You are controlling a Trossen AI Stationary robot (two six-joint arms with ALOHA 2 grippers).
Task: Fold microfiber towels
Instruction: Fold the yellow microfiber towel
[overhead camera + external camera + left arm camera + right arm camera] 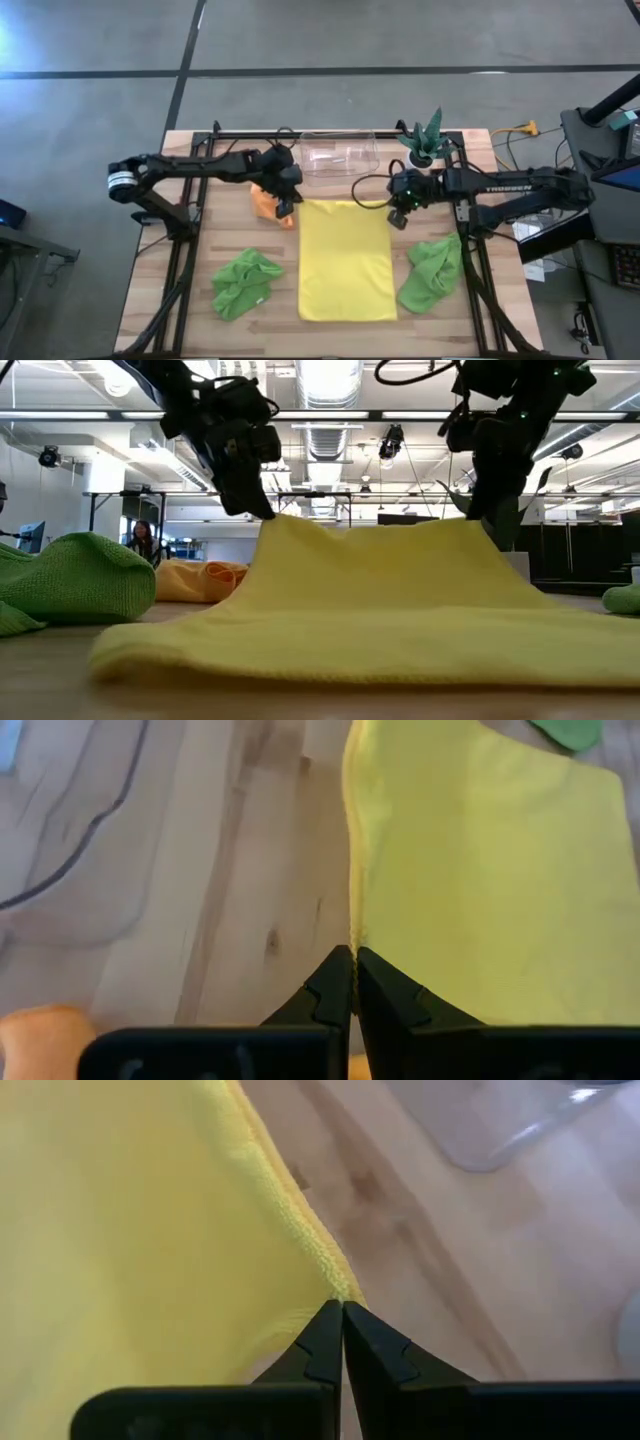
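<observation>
Left gripper (353, 960) and right gripper (341, 1312) each pinched shut on a far corner of yellow towel (346, 260), lifted, cloth trailing below jaws; best carried forward level, corners matched.

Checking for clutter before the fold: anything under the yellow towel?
Nothing shows under the yellow towel. Its far edge is lifted, pinched at the corners by the left gripper and right gripper. The near part lies flat on the table, hiding what's beneath.
</observation>
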